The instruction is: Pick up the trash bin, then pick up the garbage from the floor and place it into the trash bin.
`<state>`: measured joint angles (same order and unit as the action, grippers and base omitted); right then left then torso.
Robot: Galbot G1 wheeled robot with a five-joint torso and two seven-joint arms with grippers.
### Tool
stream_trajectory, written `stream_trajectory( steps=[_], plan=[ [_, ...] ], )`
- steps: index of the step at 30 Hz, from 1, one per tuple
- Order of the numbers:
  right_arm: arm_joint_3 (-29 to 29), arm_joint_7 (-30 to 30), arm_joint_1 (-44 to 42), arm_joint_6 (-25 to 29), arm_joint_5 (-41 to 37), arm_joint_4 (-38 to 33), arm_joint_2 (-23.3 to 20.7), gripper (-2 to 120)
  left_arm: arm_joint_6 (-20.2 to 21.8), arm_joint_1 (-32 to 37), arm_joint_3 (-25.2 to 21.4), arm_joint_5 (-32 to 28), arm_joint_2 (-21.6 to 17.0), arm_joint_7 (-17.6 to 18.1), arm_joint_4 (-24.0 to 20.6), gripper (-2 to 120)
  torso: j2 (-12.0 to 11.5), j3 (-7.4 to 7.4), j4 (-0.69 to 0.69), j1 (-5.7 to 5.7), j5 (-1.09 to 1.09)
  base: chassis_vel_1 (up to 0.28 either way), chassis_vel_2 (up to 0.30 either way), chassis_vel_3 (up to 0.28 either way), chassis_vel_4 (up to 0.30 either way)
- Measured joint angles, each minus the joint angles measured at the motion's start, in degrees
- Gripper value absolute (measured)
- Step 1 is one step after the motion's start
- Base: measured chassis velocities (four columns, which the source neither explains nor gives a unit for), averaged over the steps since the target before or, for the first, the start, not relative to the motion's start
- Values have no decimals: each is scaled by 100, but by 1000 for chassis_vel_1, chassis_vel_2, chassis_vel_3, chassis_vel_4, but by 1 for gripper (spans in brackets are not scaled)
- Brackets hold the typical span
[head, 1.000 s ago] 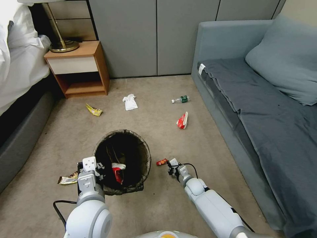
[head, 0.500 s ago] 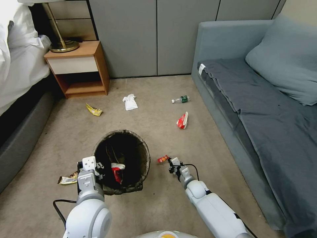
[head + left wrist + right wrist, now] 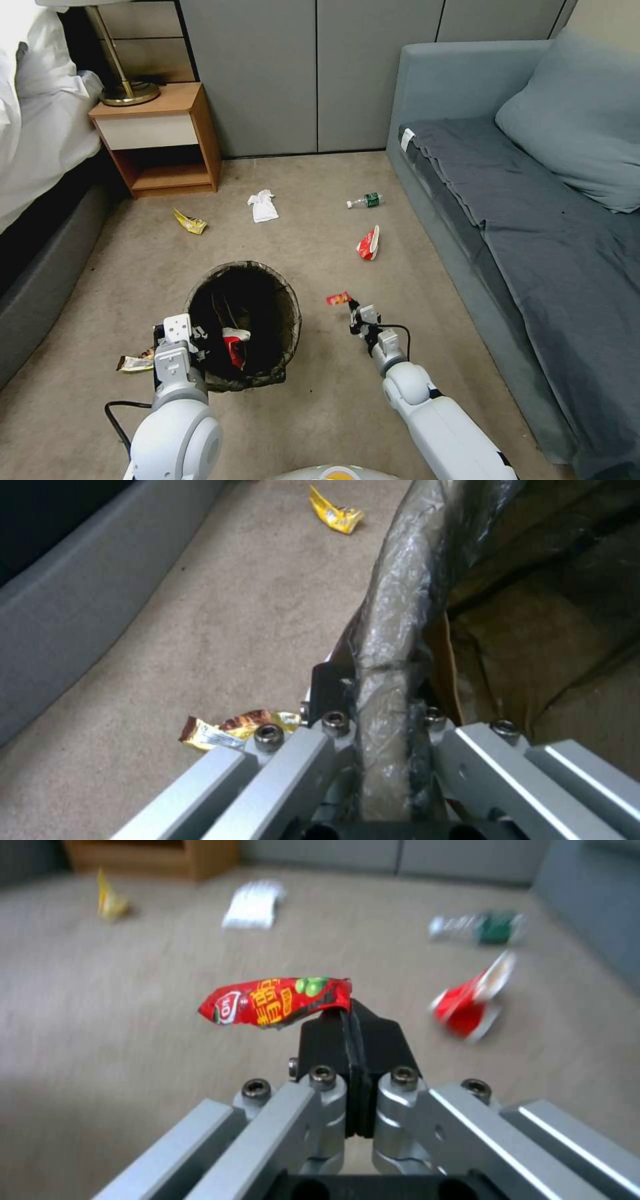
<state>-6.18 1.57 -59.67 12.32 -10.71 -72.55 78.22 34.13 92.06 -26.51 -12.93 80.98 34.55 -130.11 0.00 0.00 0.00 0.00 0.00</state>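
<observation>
Sofa (image 3: 533,220) runs along the right, w/ a big cushion (image 3: 580,113) at its far end. Bed (image 3: 33,133) at the left edge; nightstand (image 3: 160,137) far left beside it, lamp base (image 3: 127,93) on top. Carpet (image 3: 320,413) covers the floor btwn them.

Trash bin (image 3: 243,323) is near, left of centre, dark bag folded over its rim. Inside it lie a red-and-white wrapper (image 3: 235,347) and brownish scraps. Left gripper (image 3: 193,340) is at the bin's near-left rim, fingers clamped on the bag-covered rim, one inside and one outside, as the left wrist view shows (image 3: 380,715).

Right gripper (image 3: 351,308) is just right of the bin, apart from it, black fingertips (image 3: 350,1032) pinched tight on one end of a small red snack packet (image 3: 338,299). Packet sticks out toward the bin side, off the carpet in the right wrist view (image 3: 277,1001).

Garbage on the floor: white tissue (image 3: 262,205) far centre; red pouch (image 3: 368,243) right of centre, beyond the right gripper; clear bottle w/ green label (image 3: 365,200) farther off, near the sofa; yellow wrapper (image 3: 191,222) far left, near the nightstand; brown-and-gold wrapper (image 3: 137,361) near left, just beside the left gripper.
</observation>
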Motion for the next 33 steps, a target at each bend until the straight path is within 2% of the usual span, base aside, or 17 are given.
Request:
stream_trajectory(
  steps=[2,3,6,7,9,10,13,14,18,26,33],
  plan=[
    [-213,54,-155,17,-132,-519,-35,0,1,-2,0,-6,-5,1,2,0,0,0,1,0,0,0,0,0,0],
    [-213,54,-155,17,-132,-519,-35,0,1,-2,0,-6,-5,1,2,0,0,0,1,0,0,0,0,0,0],
    [-431,62,-396,52,-339,-1337,-114,0,3,-16,32,-8,-2,5,38,0,0,0,0,0,1,0,0,0,0],
    [-431,62,-396,52,-339,-1337,-114,0,3,-16,32,-8,-2,5,38,0,0,0,0,0,1,0,0,0,0],
    [-498,7,-585,81,-503,-2165,-186,0,5,-22,80,-9,-2,5,85,0,0,0,0,0,-1,0,0,0,0],
    [-498,7,-585,81,-503,-2165,-186,0,5,-22,80,-9,-2,5,85,0,0,0,0,0,-1,0,0,0,0],
    [-421,-116,-802,81,-556,-3094,-269,0,12,-41,115,-34,-13,6,126,0,0,0,0,0,-1,0,0,0,0],
    [-421,-116,-802,81,-556,-3094,-269,0,12,-41,115,-34,-13,6,126,0,0,0,0,0,-1,0,0,0,0],
    [-86,-271,-1083,28,-368,-3941,-387,0,25,-27,147,-89,-58,11,130,0,0,0,1,0,0,0,0,0,0],
    [547,-415,-1348,8,22,-4194,-644,0,30,-23,187,-100,-61,12,125,0,0,0,0,0,0,0,0,0,0],
    [1076,-421,-1432,54,309,-3872,-720,0,35,-29,249,-85,-23,12,125,0,0,0,0,0,0,0,0,0,0]
  ],
)
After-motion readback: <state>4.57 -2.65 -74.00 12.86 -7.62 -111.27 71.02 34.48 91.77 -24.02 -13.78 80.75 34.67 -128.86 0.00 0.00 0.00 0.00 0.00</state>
